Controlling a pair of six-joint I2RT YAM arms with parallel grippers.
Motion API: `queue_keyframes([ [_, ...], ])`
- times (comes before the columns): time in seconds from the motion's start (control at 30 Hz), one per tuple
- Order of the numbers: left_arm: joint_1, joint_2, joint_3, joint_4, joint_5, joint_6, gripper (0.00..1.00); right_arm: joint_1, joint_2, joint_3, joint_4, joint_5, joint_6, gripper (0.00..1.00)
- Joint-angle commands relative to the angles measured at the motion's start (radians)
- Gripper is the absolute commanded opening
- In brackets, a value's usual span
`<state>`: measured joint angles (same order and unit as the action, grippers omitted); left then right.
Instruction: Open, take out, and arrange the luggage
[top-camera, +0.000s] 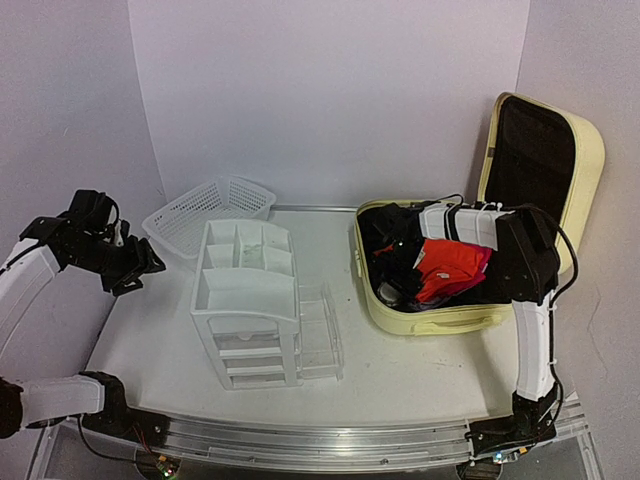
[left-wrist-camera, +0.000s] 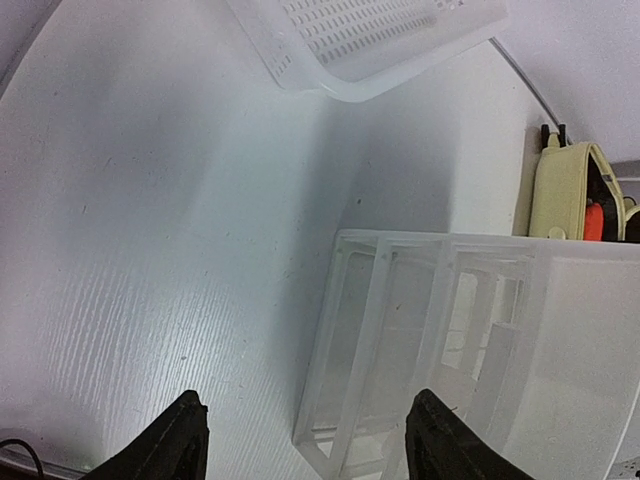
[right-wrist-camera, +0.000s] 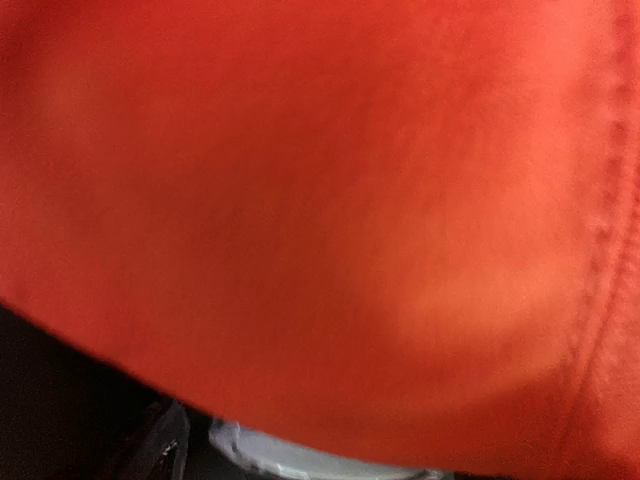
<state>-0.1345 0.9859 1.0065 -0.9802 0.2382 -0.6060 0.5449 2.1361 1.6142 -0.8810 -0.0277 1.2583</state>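
Though already opened, shows luggage (top-camera: 452, 318) at 3 o'clock still packed; emptying, arranging left. Right gripper (top-camera: 425, 250) seemingly at red cloth (top-camera: 452, 268), hold untellable; left gripper (left-wrist-camera: 305, 440), 9 o'clock, spread, empty.

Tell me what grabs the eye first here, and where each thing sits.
The pale yellow luggage sits at the right of the table, lid thrown open, stuffed with dark items and a bright red fabric piece that fills the right wrist view. At centre stands a white drawer organizer, one drawer pulled out, with a white mesh basket behind it to the left.
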Motion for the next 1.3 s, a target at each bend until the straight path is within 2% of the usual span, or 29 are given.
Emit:
queue_keyframes([
  [0.0, 0.004, -0.023, 0.054, -0.007, -0.013, 0.029, 0.69, -0.011, 0.04, 0.037, 0.012, 0.07, 0.089, 0.89],
  [0.13, 0.004, -0.024, 0.067, -0.007, -0.019, 0.04, 0.69, -0.014, 0.073, 0.056, -0.004, 0.081, 0.131, 0.89],
  [0.37, 0.004, -0.012, 0.091, -0.009, -0.022, 0.078, 0.69, -0.013, 0.083, 0.096, -0.062, 0.096, 0.131, 0.77],
  [0.7, 0.004, -0.007, 0.086, -0.007, -0.013, 0.102, 0.69, -0.008, -0.07, 0.079, -0.073, 0.047, 0.036, 0.58],
  [0.87, 0.004, -0.025, 0.087, -0.007, -0.003, 0.105, 0.69, -0.003, -0.183, 0.025, -0.069, 0.036, -0.021, 0.56],
  [1.0, 0.004, -0.037, 0.088, -0.006, -0.014, 0.105, 0.69, 0.002, -0.268, 0.009, -0.045, 0.036, -0.172, 0.56],
  [1.1, 0.004, -0.051, 0.091, 0.005, -0.037, 0.116, 0.69, 0.002, -0.341, -0.039, 0.092, -0.087, -0.391, 0.54],
  [1.27, 0.003, -0.145, 0.039, 0.077, -0.079, 0.149, 0.69, 0.0, -0.484, -0.246, 0.368, -0.28, -0.714, 0.56],
])
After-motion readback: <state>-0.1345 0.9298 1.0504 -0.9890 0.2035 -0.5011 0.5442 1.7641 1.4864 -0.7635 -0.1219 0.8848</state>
